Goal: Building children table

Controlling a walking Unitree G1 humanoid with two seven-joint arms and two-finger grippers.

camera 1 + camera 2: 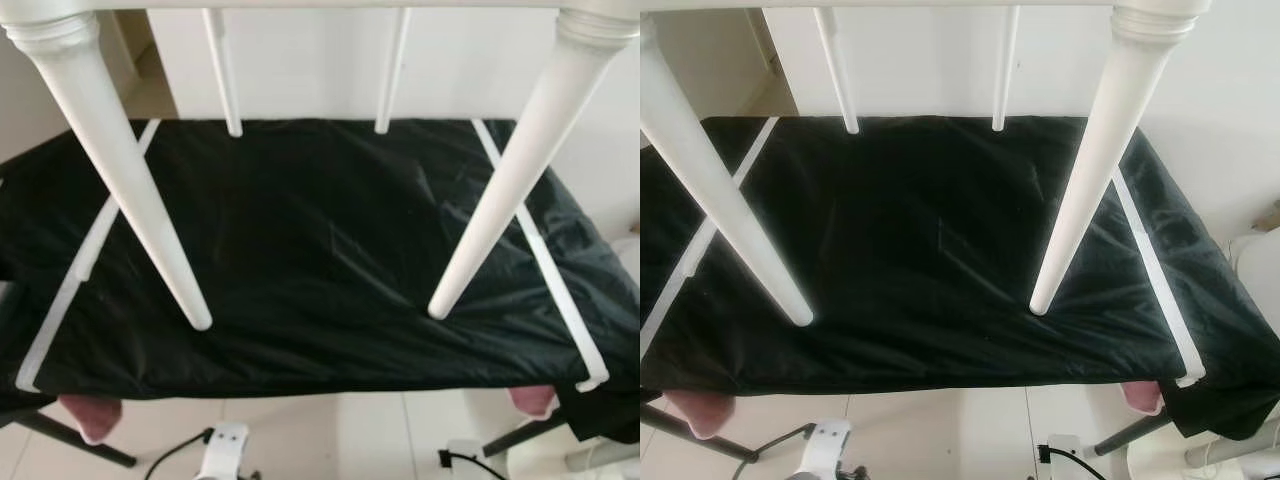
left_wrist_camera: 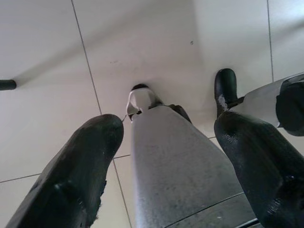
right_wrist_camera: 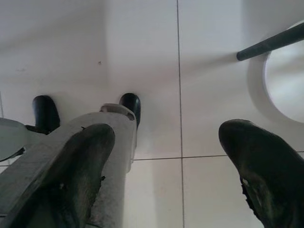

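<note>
Overhead, a white children's table with four turned, tapering legs stands on the black-sheeted tabletop [image 1: 320, 300]. Its top is at the upper frame edge, so mostly the legs show.

Near left leg [image 1: 120, 170]: thick, ringed at the top, slanting inward and down; rounded foot touching the black sheet towards its front edge.
Near right leg [image 1: 510, 170]: same form, mirrored slant; foot resting on the sheet, front right.
Far left leg [image 1: 224, 75] and far right leg [image 1: 391, 70]: look thinner, feet down at the sheet's back edge, close to the white wall.

Black sheet: glossy, creased, draped over the tabletop edges. White strips run front to back along the left side [image 1: 80, 270] and the right side [image 1: 545, 265]. Pink padding [image 1: 90, 415] shows under the front corners. Dark metal frame legs [image 1: 75, 440] reach down to the pale tiled floor [image 1: 330, 435].

Left hand [image 2: 166, 156]: arm hanging down, pointing at the floor tiles; two black fingers [image 2: 76, 175] spread wide apart, gripping nothing. The robot's silver leg and black foot lie beyond the gap.

Right hand [image 3: 175, 171]: likewise hanging, aimed at the floor; fingers [image 3: 80, 175] wide apart, empty. A dark frame leg [image 3: 270, 42] and a round white object [image 3: 287, 76] sit on the tiles beyond.
</note>
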